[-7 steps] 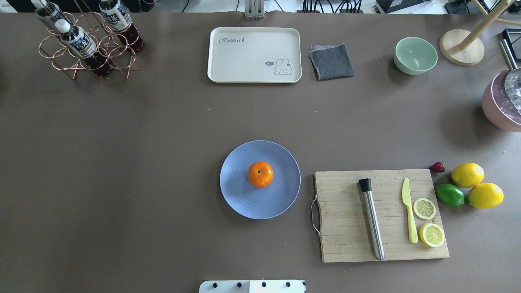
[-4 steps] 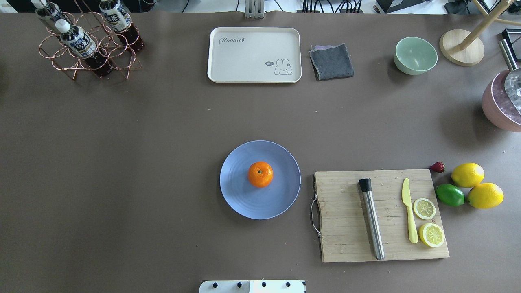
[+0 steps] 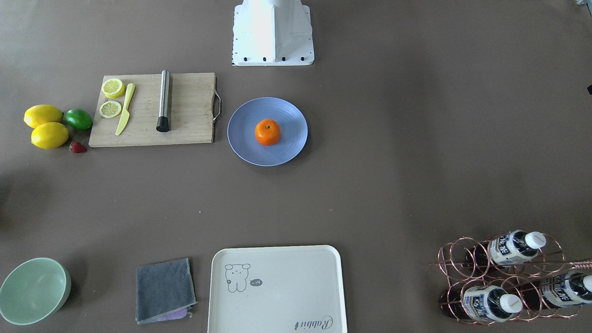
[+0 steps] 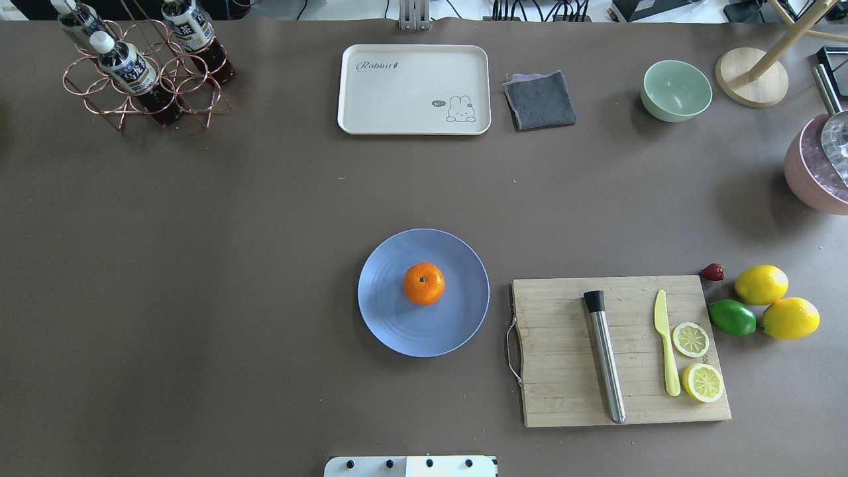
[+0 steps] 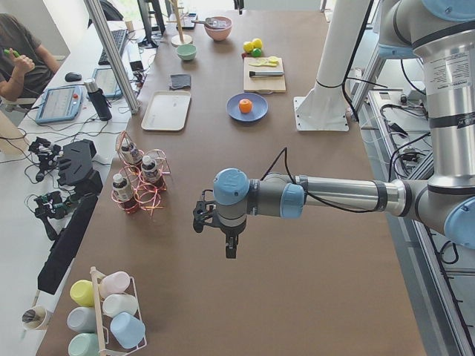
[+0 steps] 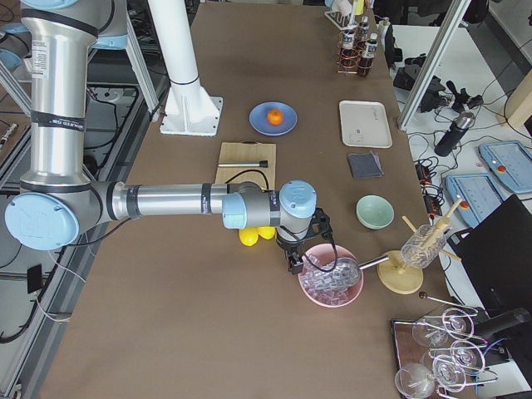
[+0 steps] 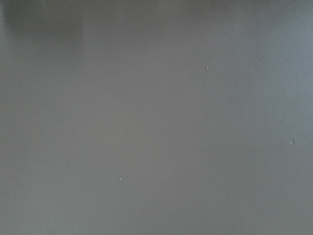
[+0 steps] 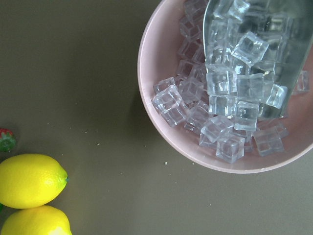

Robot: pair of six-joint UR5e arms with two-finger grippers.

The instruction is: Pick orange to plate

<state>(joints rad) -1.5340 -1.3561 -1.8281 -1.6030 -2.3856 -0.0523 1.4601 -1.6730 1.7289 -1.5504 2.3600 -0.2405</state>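
The orange sits stem-up near the middle of the periwinkle plate, also seen as the orange on the plate in the front view. Neither arm reaches into the overhead or front view. The left gripper hangs over bare table far from the plate, at the table's left end. The right gripper hovers at the right end beside the pink bowl of ice. Both show only in side views, so I cannot tell whether they are open or shut. The wrist views show no fingers.
A cutting board with a muddler, yellow knife and lemon slices lies right of the plate. Two lemons, a lime and a strawberry lie beyond it. A cream tray, grey cloth, mint bowl, bottle rack and pink ice bowl line the edges.
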